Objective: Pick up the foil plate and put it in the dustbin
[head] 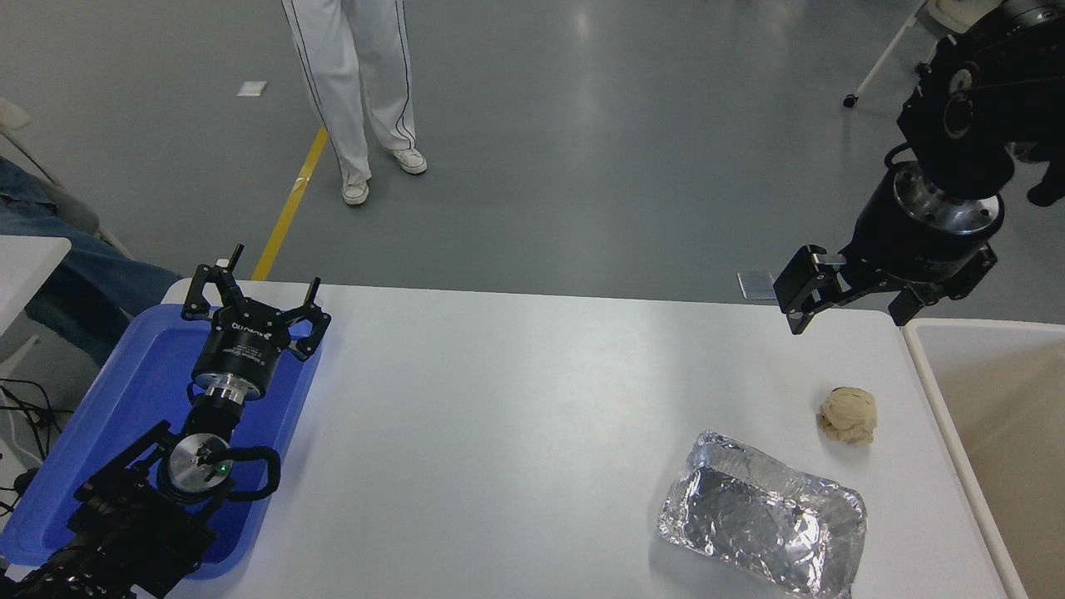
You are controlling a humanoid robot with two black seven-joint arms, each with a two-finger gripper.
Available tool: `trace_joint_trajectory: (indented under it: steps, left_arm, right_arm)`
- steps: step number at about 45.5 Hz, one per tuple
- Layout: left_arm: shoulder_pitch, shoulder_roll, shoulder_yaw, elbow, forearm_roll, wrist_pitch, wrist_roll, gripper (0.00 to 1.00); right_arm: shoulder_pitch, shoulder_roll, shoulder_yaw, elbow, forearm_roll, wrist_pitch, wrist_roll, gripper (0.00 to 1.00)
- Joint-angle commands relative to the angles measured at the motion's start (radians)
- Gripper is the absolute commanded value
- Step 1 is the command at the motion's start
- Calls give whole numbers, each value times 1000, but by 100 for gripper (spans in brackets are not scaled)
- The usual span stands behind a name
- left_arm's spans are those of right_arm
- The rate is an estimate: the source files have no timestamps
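The foil plate (761,524), a crinkled silver rectangular tray, lies on the white table (516,433) at the front right. The dustbin (933,391), cream with a tan inside, stands against the table's right edge. My right gripper (850,309) is open and empty. It hangs in the air above the table's far right corner, well beyond the foil plate and just left of the dustbin's far corner. My left gripper (255,293) is open and parked over the blue tray at the lower left.
A small crumpled tan paper ball (847,414) lies between the foil plate and my right gripper. A flat blue tray (116,399) sits at the table's left edge. A person in white trousers (358,75) stands on the floor beyond the table.
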Motion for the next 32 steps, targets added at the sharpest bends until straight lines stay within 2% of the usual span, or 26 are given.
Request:
trace_joint_trajectory:
  steps: [1, 15, 26, 32]
  left_arm:
    - [0, 0, 0, 0, 0, 0, 0, 100]
    - [0, 0, 0, 1, 0, 0, 0, 100]
    - [0, 0, 0, 0, 0, 0, 0, 100]
    - [0, 0, 0, 0, 0, 0, 0, 100]
  right_arm:
    - [-14, -49, -57, 6, -30, 0, 0, 100]
    - [-75, -63, -100, 8, -28, 0, 0, 100]
    - [-202, -164, -80, -11, -31, 0, 0, 100]
    - [-236, -259, -81, -20, -31, 0, 0, 100]
